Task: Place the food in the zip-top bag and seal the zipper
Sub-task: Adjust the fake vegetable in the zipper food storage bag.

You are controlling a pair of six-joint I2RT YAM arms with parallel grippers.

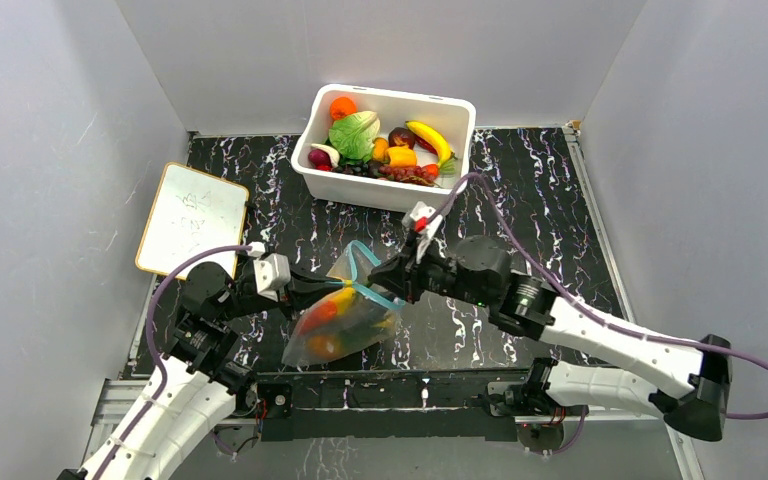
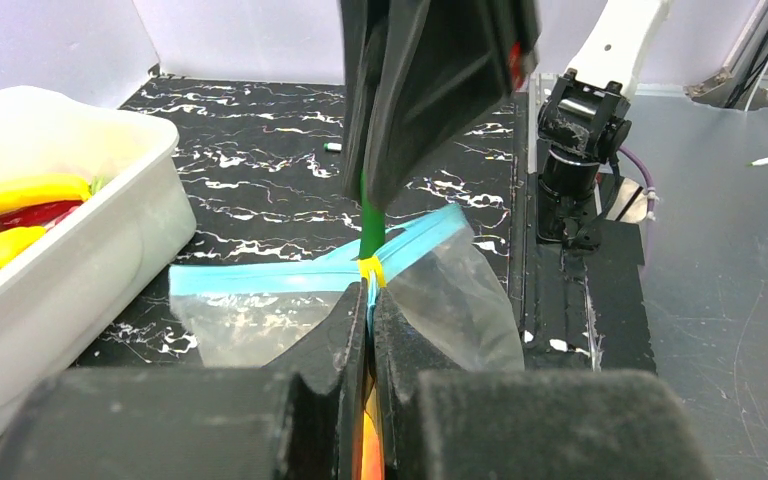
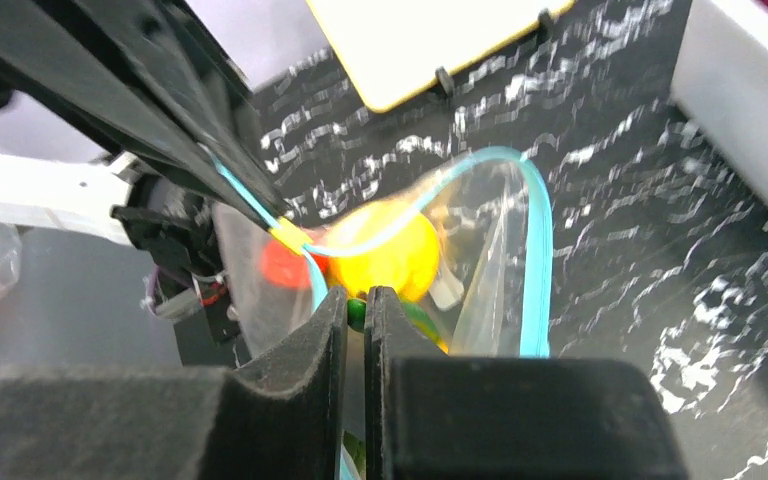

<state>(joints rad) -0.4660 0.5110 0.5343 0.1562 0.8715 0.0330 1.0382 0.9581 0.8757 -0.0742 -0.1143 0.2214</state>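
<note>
- The left pincer (image 2: pixel 368 322) is pressing its jaws almost together, pinching the teal zipper (image 2: pixel 260 277) of the zip-top bag (image 2: pixel 455 300) just under a small yellow slider tab (image 2: pixel 370 268).
- The right pincer (image 3: pixel 355 318) is reaching in from the opposite side with its jaws nearly closed. It is nipping the same zipper a short way along from the left pincer and the slider tab.
- A green sliver is showing between the right pincer's fingers. I cannot tell whether it is food inside the bag or part of the pincer.
- The bag is sagging below and between the two pincers, toward the arm bases. Whether it is resting on the black marbled tabletop (image 1: pixel 550 200) cannot be told.
- Just beyond the right pincer, the zipper is bowing out in a loop, so that stretch of the mouth is gaping unsealed.
- Food (image 3: pixel 380 250) is sitting inside the bag: a round yellow piece and a red one, both blurred. From above, orange, red and green shapes are merging behind crinkled plastic.
- Each pincer's own fingers are hiding the lower bag in its wrist view.
- A white tub (image 1: pixel 360 188) is standing well beyond both pincers, holding a banana, a leafy green piece and other food. Both wrist views are cutting it off.
- A whiteboard (image 1: pixel 192 218) is lying beyond the left pincer; its marks are too faint to read.
</note>
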